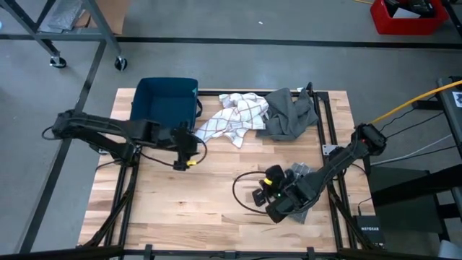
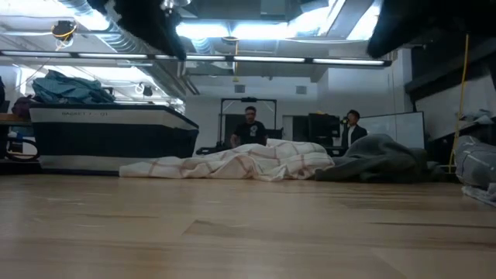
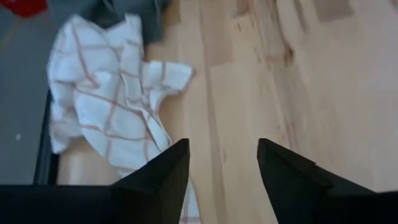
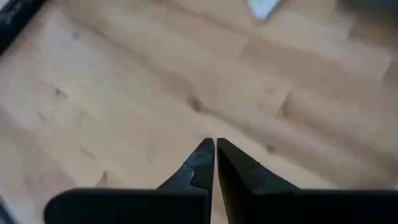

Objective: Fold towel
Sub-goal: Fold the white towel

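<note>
The checked towel (image 1: pixel 234 119) lies crumpled near the top middle of the counter (image 1: pixel 202 195) in the high view, with a grey cloth (image 1: pixel 290 113) touching its right side and a blue bin (image 1: pixel 166 101) to its left. The left gripper (image 1: pixel 189 150) sits just below and left of the towel with its fingers apart and nothing in them, and the right gripper (image 1: pixel 261 193) moves over the lower right, pinched closed and empty. Folding the checked towel has not begun, I think; next the right gripper must reach a towel edge and pinch it.

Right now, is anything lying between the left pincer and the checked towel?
No. In the high view, only bare wood separates the left pincer from the checked towel; the left wrist view shows its open fingers empty.
</note>
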Motion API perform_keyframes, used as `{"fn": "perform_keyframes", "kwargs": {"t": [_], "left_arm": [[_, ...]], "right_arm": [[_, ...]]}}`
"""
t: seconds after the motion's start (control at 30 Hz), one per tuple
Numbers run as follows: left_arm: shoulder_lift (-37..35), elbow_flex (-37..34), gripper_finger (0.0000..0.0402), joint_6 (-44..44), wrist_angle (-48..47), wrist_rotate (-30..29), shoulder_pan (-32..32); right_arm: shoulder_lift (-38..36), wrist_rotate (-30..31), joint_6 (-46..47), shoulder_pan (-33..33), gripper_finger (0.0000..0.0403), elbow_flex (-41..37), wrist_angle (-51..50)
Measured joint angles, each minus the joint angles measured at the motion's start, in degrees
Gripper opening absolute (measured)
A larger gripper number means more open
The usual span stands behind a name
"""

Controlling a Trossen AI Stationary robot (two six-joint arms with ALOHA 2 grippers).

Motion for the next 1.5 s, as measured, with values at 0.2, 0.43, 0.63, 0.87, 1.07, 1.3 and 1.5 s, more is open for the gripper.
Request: {"fn": "perform_keyframes", "kwargs": {"t": [0.2, 0.43, 0.63, 0.87, 1.07, 1.3, 1.5], "left_arm": [[4.1, 0.0, 0.0186, -2.4, 0.1, 0.0, 0.0], [3.6, 0.0, 0.0186, -2.4, 0.1, 0.0, 0.0], [3.6, 0.0, 0.0186, -1.6, 0.0, 0.0, 0.0], [3.6, 0.0, 0.0186, -0.5, -0.1, 0.0, 0.1], [3.6, 0.0, 0.0186, 0.0, -0.1, 0.0, 0.1], [3.6, 0.0, 0.0186, 0.1, -0.1, -0.1, 0.1], [3.6, 0.0, 0.0186, -1.2, -0.3, -0.1, 0.1]], "right_arm": [[0.6, 2.2, -9.6, -6.9, 0.0025, -0.1, -0.1], [2.3, -7.5, -30.7, -19.2, 0.0026, 0.0, 8.2], [4.8, -19.8, -40.9, -28.4, 0.0026, 0.0, 11.2], [8.7, -26.8, -49.8, -34.8, 0.0026, 0.0, 12.9], [12.0, -29.2, -53.7, -37.4, 0.0026, 0.0, 17.4], [13.0, -29.9, -54.9, -37.3, 0.0026, 0.0, 20.0], [13.0, -34.7, -57.3, -37.3, 0.0043, 0.0, 20.0]]}}
